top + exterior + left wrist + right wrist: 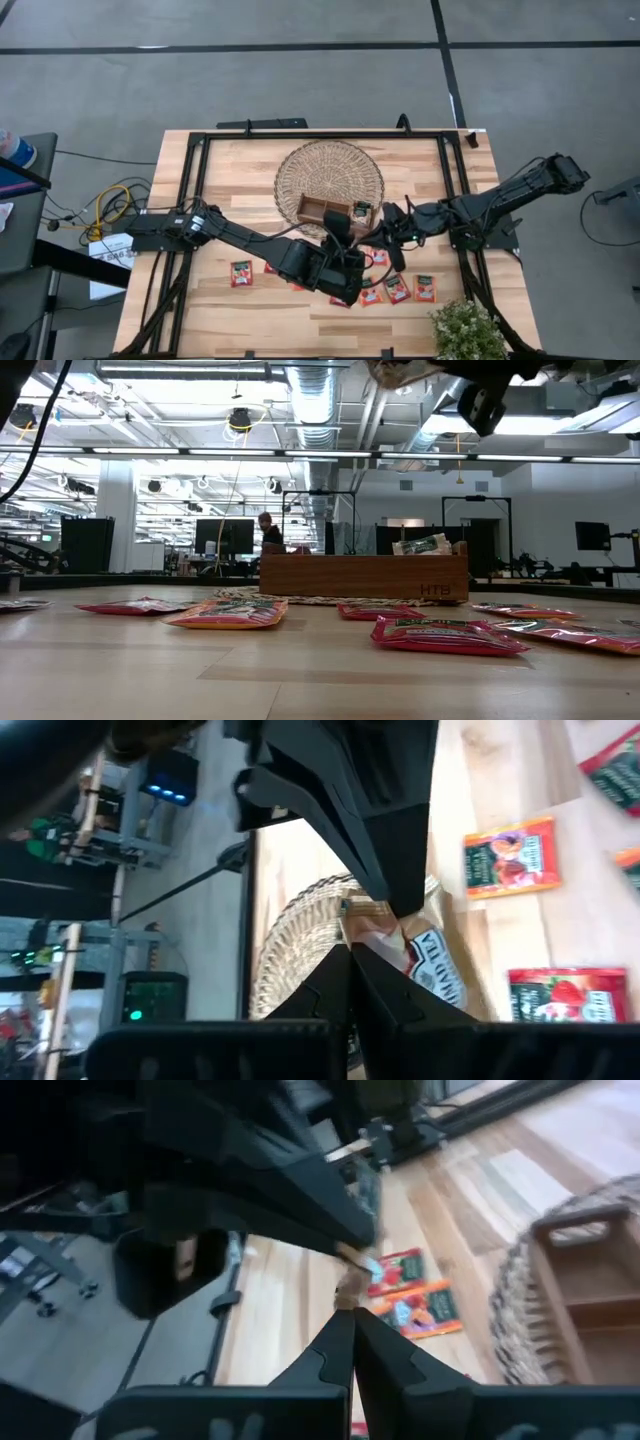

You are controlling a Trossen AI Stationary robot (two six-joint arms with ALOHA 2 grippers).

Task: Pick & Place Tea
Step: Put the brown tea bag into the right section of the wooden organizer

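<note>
Tea sachets (pixel 241 273) scattered, count unclear, one wooden tray (pixel 326 211)

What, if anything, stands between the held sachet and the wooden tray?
Nothing visible does. The left gripper and right gripper both pinch one beige sachet above the table, right by one end of the wooden tray. The red sachets lie flat below.

Table (pixel 250 300) under me: pale wood planks, smooth, faint sheen. Tea sachets (pixel 445 635) look like glossy crinkled foil-plastic; tray (pixel 362 576) is brown matt wood on a rough woven wicker mat (pixel 330 170). My fingers (pixel 345 990): dark matt plastic.
</note>
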